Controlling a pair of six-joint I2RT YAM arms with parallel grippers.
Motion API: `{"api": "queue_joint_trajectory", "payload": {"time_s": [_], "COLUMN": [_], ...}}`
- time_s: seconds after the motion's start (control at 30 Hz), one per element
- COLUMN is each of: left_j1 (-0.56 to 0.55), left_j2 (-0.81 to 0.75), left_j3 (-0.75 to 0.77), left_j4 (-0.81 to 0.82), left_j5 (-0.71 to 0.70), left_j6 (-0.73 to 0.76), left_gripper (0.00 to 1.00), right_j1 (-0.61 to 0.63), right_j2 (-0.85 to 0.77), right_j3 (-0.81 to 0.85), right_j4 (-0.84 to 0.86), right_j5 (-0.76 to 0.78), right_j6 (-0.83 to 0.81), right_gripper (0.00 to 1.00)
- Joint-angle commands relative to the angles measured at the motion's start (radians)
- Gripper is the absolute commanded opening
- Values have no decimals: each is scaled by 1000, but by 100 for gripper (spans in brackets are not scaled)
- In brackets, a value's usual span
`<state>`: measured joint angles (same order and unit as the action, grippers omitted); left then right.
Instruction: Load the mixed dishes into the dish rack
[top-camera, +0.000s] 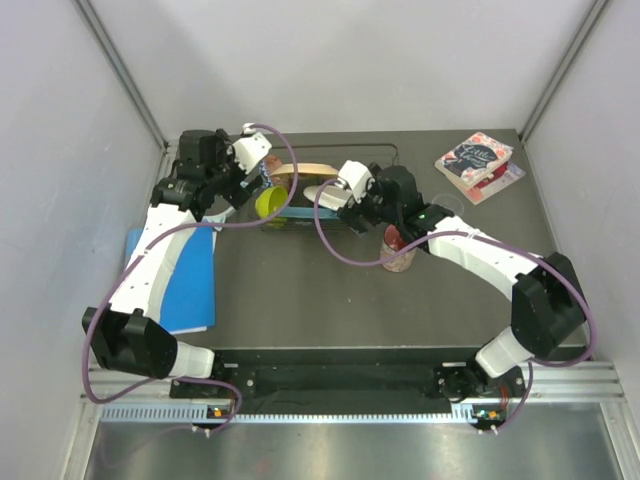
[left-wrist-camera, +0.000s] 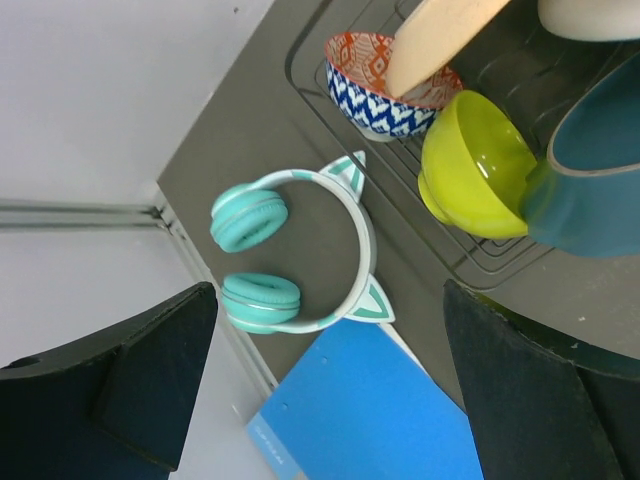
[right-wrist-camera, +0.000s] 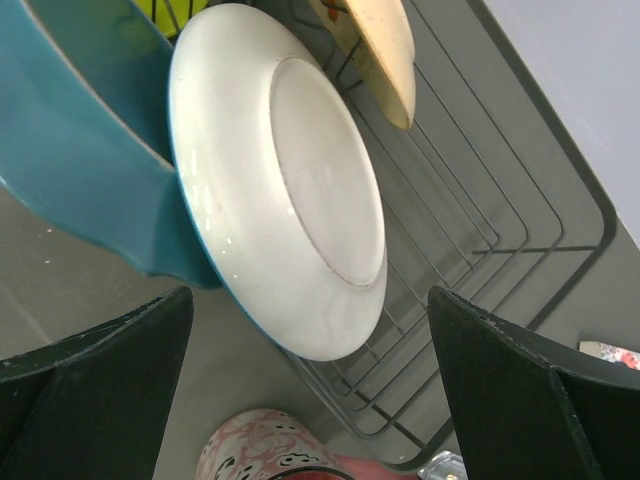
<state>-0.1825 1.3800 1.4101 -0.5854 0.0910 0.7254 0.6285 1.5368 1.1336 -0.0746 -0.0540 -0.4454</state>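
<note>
The dish rack lay at the table's far middle below both pincers, whose jaws stood wide and held nothing. In its wrist view the right gripper hung over the teal scalloped plate, the white watermelon-slice plate leaning on it and the cream bird-print plate beyond, all on edge in the rack, with the pink floral mug on the table just outside it. The left gripper hovered over the teal cat-ear headphones beside the rack, where the small yellow-green bowl touched the teal plate near the small red-blue patterned bowl; lettering on the floral-covered books was too small to read.
</note>
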Motion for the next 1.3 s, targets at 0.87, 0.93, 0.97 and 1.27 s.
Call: {"api": "queue_joint_trajectory", "payload": {"time_s": [0.87,0.93,0.97,1.27], "left_j1": [29,29,29,29], "left_j2": [-10,-13,-16,-25], "left_j3": [16,9,6,-14], "left_j4": [13,19,21,41], "left_j5": [64,65,64,64], "left_j6": [-55,-57,-58,-53], "left_gripper": [99,99,99,99], "right_j1": [-85,-85,-84,-27], "right_j2": [161,170,180,184], "right_j3": [178,199,206,236], "right_j4": [10,-2,-1,67], "right_j5": [48,46,45,95], "right_j6": [-67,-65,-65,-72], "right_gripper": [73,53,47,23]}}
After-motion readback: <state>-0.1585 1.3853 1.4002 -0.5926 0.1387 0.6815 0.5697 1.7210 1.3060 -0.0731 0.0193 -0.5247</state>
